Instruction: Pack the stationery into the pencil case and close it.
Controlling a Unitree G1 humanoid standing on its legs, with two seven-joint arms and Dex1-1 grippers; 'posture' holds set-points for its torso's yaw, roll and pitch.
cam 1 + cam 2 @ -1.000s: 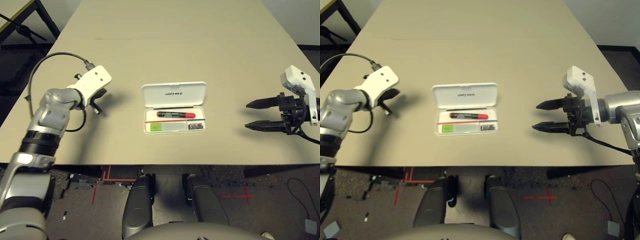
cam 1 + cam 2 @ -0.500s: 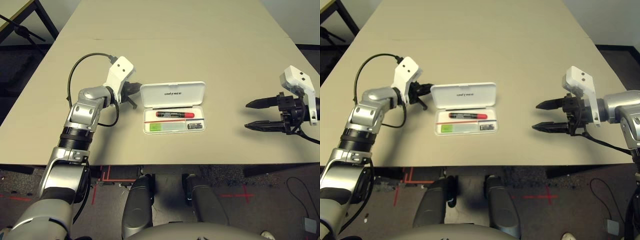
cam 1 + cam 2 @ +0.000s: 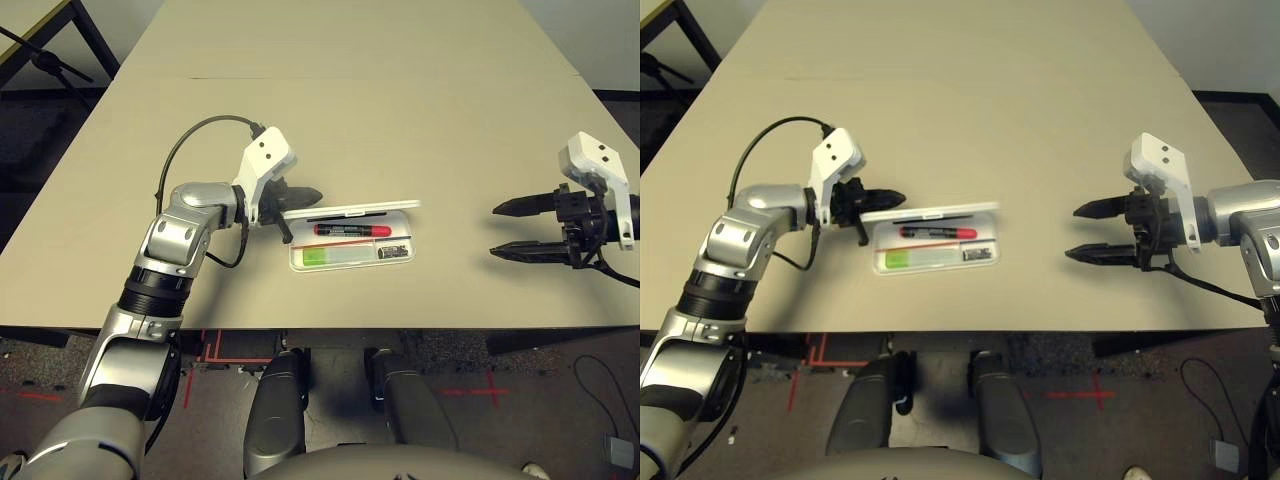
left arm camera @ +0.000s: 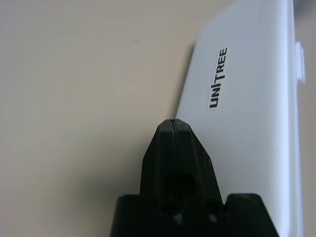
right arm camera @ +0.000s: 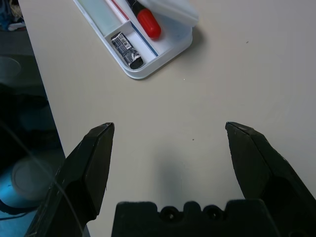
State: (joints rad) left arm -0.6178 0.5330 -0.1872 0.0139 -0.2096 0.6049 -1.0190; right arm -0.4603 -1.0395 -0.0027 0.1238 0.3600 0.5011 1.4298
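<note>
The white pencil case [image 3: 350, 255] lies mid-table with its lid [image 3: 350, 208] lifted partway, seen almost edge-on over the tray. In the tray lie the red-and-black marker [image 3: 352, 229], the pale green stick [image 3: 328, 256] and the small eraser in its black-and-white sleeve. My left gripper [image 3: 312, 194] is shut, with nothing in it, and its tips sit against the left end of the lid. The left wrist view has the shut fingertips [image 4: 174, 128] just short of the lettered lid [image 4: 247, 98]. Far to the right my right gripper [image 3: 494, 230] hovers open and empty, pointing at the case [image 5: 163, 49].
The tan table [image 3: 340, 110] stretches wide behind the case, with a seam across its far part. A black cable [image 3: 190, 140] loops from my left wrist. The table's front edge runs close below the case.
My left arm has swung right to the case's left end, and the lid has risen from lying flat to partway over the tray. The right arm has stayed still.
</note>
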